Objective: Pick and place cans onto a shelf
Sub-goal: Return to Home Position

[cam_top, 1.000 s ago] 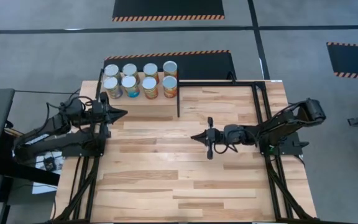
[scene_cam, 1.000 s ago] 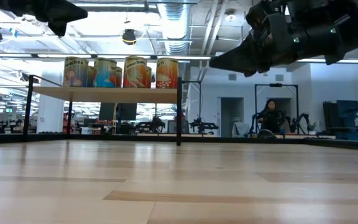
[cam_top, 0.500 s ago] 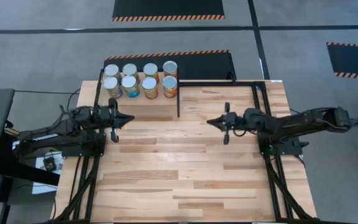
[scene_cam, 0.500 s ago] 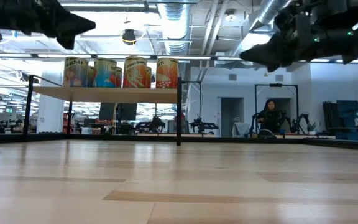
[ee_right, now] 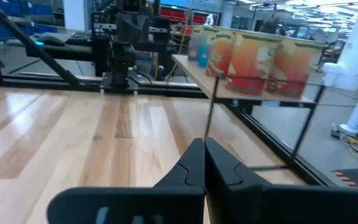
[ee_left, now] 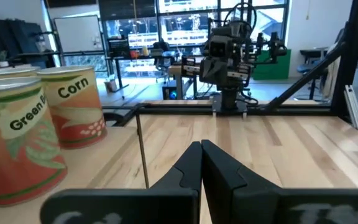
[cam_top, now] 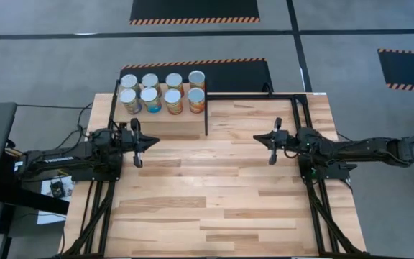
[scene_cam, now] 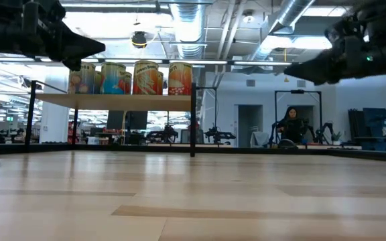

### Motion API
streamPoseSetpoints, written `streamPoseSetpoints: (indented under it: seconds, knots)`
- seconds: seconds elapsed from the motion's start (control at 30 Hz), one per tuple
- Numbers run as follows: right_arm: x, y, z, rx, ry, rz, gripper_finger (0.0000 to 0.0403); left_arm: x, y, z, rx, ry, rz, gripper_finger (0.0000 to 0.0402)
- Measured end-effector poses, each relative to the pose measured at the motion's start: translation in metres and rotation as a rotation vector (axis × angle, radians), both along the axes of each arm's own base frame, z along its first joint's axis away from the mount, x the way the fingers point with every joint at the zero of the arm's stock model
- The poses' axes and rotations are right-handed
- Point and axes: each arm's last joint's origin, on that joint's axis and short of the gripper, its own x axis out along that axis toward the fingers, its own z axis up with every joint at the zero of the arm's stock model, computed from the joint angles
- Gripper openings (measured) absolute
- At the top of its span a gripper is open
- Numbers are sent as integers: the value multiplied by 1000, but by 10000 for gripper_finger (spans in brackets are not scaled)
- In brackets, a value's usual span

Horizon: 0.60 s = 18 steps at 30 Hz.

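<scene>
1. The eight small cylindrical tins (cam_top: 173, 100) with shiny silver tops and orange, blue or grey labels are all standing upright on the raised light-wood shelf (scene_cam: 112, 101) with its black frame. The shelf is at the far left part of the table. The tins are standing in two rows of four, each one touching or almost touching its neighbour.
2. As all eight are standing there, I am judging the placing as finished. Only the arms' way back to rest seems left.
3. Every tin is showing a shut lid, so the contents are hidden. In the left wrist view, the tin labelled Corn (ee_left: 73, 106) is standing beside the tin labelled Green (ee_left: 14, 143), whose second word is cut off.
4. The left gripper (cam_top: 152, 141) is hovering over the plank tabletop (cam_top: 207, 194), just in front of the shelf. Its fingers are pressing together and holding nothing.
5. The right gripper (cam_top: 256, 138) is hanging over the right half of the table, well apart from the shelf. Its fingers are also closed together and it is empty.
6. The left gripper is hanging at about the height of the tins. If its arm is swinging toward the shelf, it could strike the front row, and one pushed tin could push the others.
7. The right-end tins are standing near the shelf's edge, beside the thin black upright post (scene_cam: 193, 120). A knock on the frame could send them off there.
</scene>
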Motion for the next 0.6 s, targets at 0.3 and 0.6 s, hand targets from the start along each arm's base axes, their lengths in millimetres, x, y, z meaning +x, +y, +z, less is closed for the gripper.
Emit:
streamPoseSetpoints:
  seconds: [0.3, 0.6]
  knots:
    - [-22, -6, -11, 4, 6, -89, 12, 0, 0, -22, -8, -17, -3, 0]
    - [-40, -9, -13, 58, 19, -164, 12, -11, -3, -26, -46, -60, 19, 0]
